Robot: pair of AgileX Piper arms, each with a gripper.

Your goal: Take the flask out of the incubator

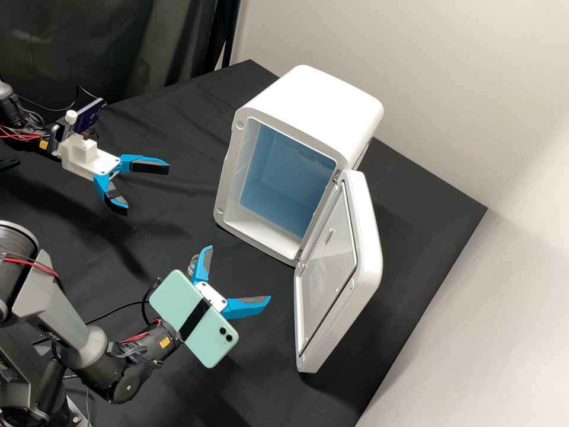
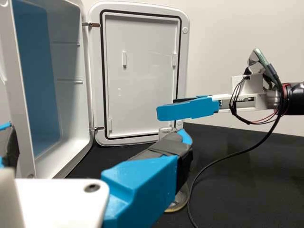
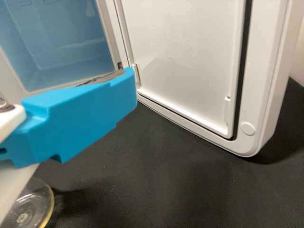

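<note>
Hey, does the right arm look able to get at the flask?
Probably yes. The flask stands on the bench outside the incubator, close beside one finger of the open right gripper, with nothing between them, though the arm may need a small sideways shift.

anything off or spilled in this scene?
Nothing stands out. The incubator sits open and empty, its door swung wide. The flask stands on the bench by the open right pincer. No spill or damage visible.
</note>
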